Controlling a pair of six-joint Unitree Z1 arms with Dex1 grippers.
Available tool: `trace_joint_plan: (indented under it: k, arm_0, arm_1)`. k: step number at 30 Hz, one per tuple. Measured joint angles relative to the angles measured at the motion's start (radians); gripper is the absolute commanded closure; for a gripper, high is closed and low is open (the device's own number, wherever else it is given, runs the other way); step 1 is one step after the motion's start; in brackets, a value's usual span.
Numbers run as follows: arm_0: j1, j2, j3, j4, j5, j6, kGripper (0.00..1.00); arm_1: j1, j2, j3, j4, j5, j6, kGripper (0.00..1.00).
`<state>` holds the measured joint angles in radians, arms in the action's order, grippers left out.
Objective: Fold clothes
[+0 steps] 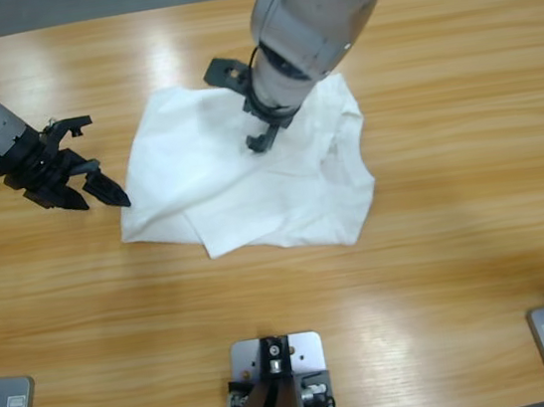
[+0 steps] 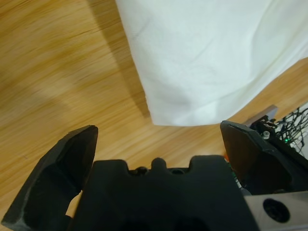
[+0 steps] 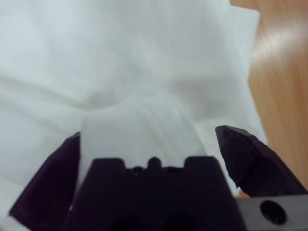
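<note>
White T-shirt point(image 1: 249, 181) crumpled; right gripper point(image 1: 260, 130) above it, spread; left gripper point(image 1: 84, 183) beside edge, spread

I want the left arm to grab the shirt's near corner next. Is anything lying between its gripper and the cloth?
Nothing visible does. The left gripper, jaws open, sits just beside the T-shirt corner, with only bare table between. The right gripper is over the shirt's middle, away from that corner.

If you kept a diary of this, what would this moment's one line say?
T-shirt: partly folded, flat on table | left gripper: open, beside shirt's corner | right gripper: open, over shirt's middle
</note>
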<state>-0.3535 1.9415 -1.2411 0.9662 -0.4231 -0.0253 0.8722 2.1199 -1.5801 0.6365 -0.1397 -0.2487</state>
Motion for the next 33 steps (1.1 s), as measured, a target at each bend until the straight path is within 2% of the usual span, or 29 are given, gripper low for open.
trace_joint_plan:
  k: [8,15,26,29,33]
  arm_0:
    - [-0.001,0.0,0.0,0.0,-0.005,0.001,0.013]
    - [-0.001,0.0,0.0,0.0,-0.006,0.001,0.013]
    - [-0.001,0.0,0.0,0.0,-0.007,0.001,0.013]
    - [-0.001,0.0,0.0,0.0,-0.007,0.001,0.013]
    - [-0.002,0.0,0.0,0.0,-0.007,0.001,0.013]
  arm_1:
    - [0.013,-0.042,0.024,0.074,0.006,0.071,0.0]
    - [0.02,-0.068,0.024,0.189,0.102,0.198,0.0]
    - [0.062,-0.08,0.024,0.318,0.195,0.357,0.0]
    - [0.074,-0.098,0.061,0.335,0.195,0.45,0.0]
    - [0.079,-0.229,0.165,0.297,0.131,0.582,0.0]
